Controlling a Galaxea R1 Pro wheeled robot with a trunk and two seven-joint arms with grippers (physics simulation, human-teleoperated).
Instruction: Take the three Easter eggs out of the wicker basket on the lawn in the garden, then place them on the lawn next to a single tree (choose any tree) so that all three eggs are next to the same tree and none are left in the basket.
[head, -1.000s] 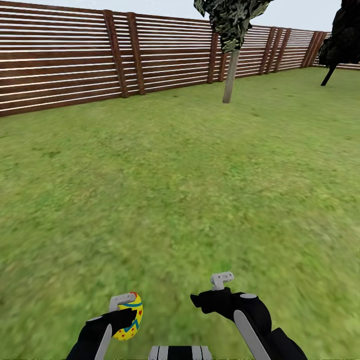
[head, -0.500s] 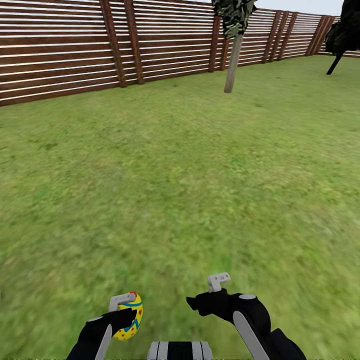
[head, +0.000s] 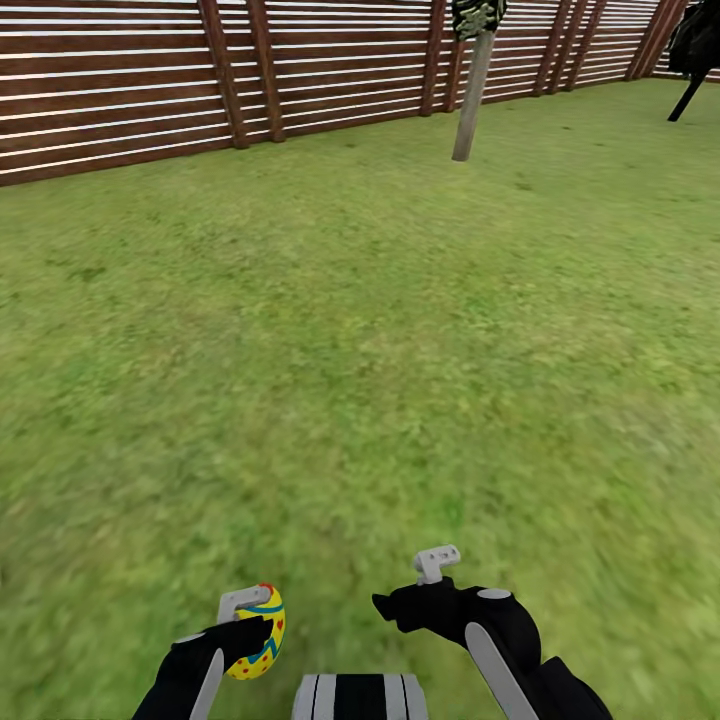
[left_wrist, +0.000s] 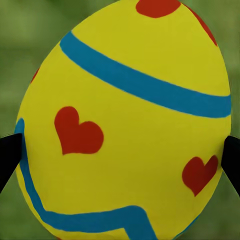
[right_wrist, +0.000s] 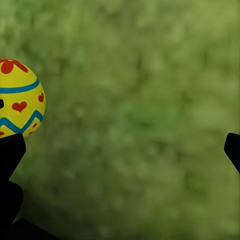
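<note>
Over the lawn (head: 360, 330), left hand (head: 250, 620) grips an egg (head: 262, 630).

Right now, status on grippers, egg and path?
Left gripper shut on egg. Right gripper open, empty. Tree ahead by the fence; only lawn between.

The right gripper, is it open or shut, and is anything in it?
Open and empty: the right gripper's fingertips stand wide apart with only lawn between.
</note>
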